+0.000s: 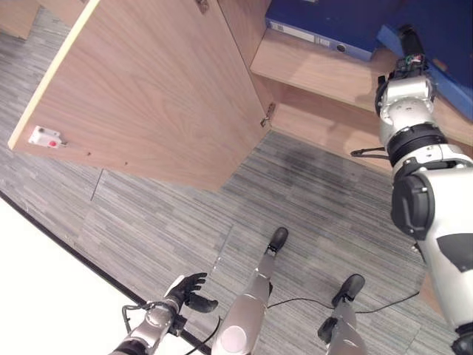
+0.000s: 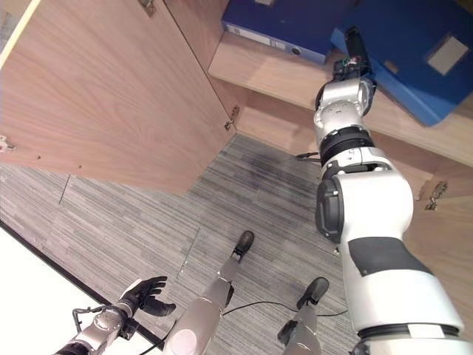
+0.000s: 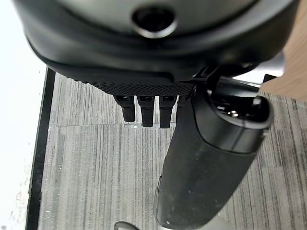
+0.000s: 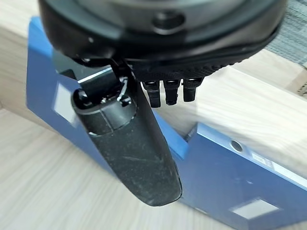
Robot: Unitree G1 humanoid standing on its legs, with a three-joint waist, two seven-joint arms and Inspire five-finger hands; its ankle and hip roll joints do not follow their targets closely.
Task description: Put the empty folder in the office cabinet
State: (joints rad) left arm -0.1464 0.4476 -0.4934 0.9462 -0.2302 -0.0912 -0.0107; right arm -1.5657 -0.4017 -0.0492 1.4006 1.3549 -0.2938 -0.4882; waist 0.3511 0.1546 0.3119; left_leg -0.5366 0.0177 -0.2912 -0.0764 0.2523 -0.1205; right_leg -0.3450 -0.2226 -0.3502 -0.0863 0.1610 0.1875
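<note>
Right hand (image 2: 353, 61) upper right, fingers relaxed against blue folder (image 2: 414, 66) lying flat on cabinet shelf (image 2: 259, 70) (long axis diagonal); left hand (image 1: 191, 290) loosely open, lower left.

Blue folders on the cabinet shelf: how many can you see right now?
2. One blue ring-binder folder lies flat further back on the wooden cabinet shelf; the other blue folder lies by the right hand. More may sit out of frame.

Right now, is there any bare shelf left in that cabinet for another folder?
Yes: a bare strip of shelf in front of the left blue folder, towards the open door. Rightwards it is crowded: the right hand is against the second blue folder.
</note>
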